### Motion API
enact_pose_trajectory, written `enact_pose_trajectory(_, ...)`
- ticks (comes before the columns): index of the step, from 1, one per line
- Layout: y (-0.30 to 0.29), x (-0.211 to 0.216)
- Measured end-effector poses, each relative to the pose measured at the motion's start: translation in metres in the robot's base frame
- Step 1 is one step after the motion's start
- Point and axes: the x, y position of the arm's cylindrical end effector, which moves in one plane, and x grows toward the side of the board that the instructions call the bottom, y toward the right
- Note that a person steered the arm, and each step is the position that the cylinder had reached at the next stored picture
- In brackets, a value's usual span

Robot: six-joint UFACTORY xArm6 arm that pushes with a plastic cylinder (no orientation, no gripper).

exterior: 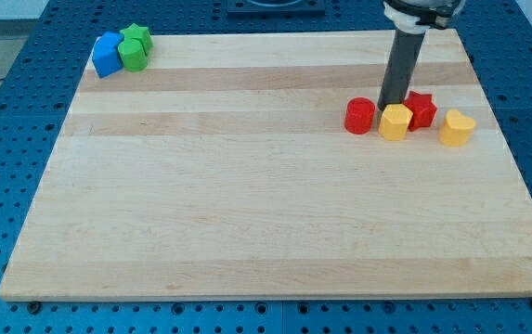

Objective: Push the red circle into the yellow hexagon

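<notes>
The red circle [359, 116] lies on the wooden board at the view's right, just left of the yellow hexagon [395, 122], with a thin gap between them. My tip [392, 104] stands just behind the yellow hexagon, toward the view's top, between the red circle and a red star [421, 109]. The red star touches the hexagon's right side.
A yellow heart-like block [457, 127] lies right of the red star. A blue block [107, 54] and two green blocks [136, 48] cluster at the board's top left corner. The board's right edge [507, 148] is close to the yellow blocks.
</notes>
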Motion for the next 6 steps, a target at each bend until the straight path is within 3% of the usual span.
enact_pose_trajectory(2,-0.091,-0.052)
enact_pose_trajectory(3,-0.146,-0.01)
enact_pose_trajectory(4,-0.135,0.04)
enact_pose_trajectory(6,-0.063,0.04)
